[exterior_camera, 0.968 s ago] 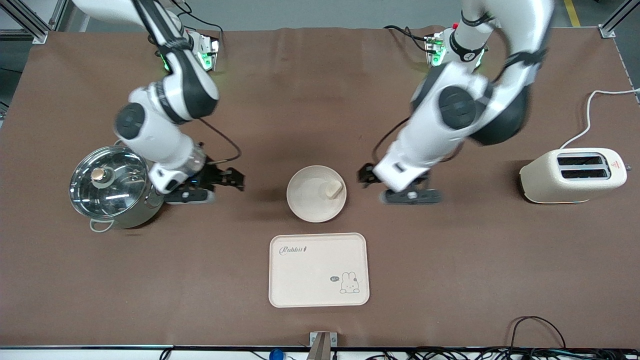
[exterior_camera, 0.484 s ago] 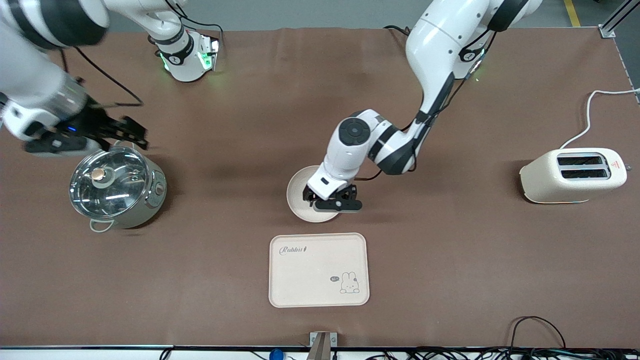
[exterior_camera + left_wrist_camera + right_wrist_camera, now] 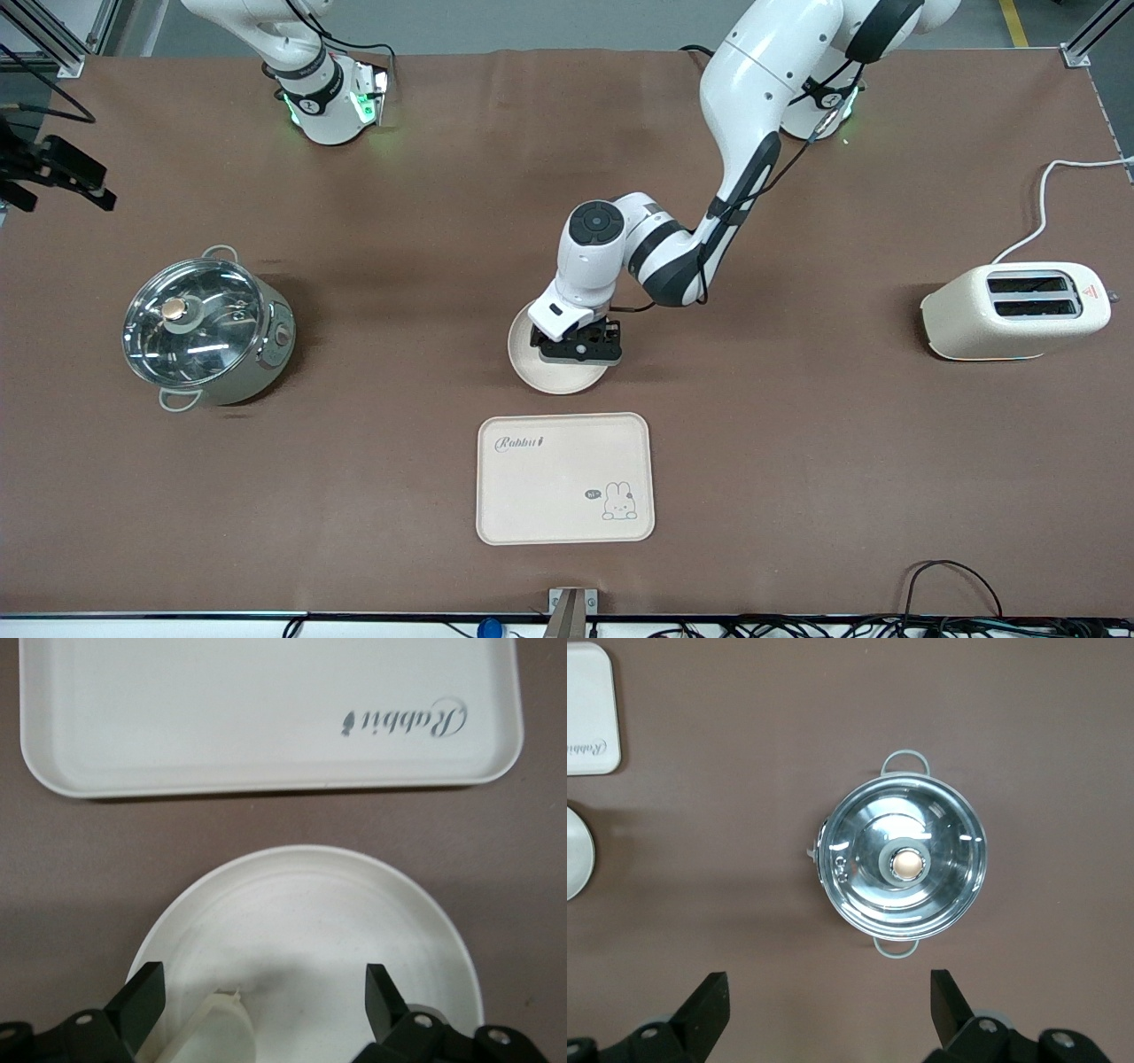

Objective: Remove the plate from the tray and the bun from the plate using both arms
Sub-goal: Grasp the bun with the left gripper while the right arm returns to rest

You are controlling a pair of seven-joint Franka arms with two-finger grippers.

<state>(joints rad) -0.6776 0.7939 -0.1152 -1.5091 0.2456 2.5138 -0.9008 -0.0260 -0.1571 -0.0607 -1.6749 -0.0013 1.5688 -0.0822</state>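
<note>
While the left gripper [image 3: 580, 341] hangs spread wide over the plate [image 3: 532, 368] at frame centre, the bun [image 3: 217, 1032] lies on that plate between its fingers. At the upper left edge, the right gripper [image 3: 53, 173] waits, fingers apart.

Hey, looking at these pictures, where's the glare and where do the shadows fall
Front view: the pot lid throws bright glints, and green lights glow at both arm bases; soft shadows lie beside the pot and the toaster. Right wrist view: the same lid shines in rings. Left wrist view: the left gripper shades the plate around the bun.
</note>
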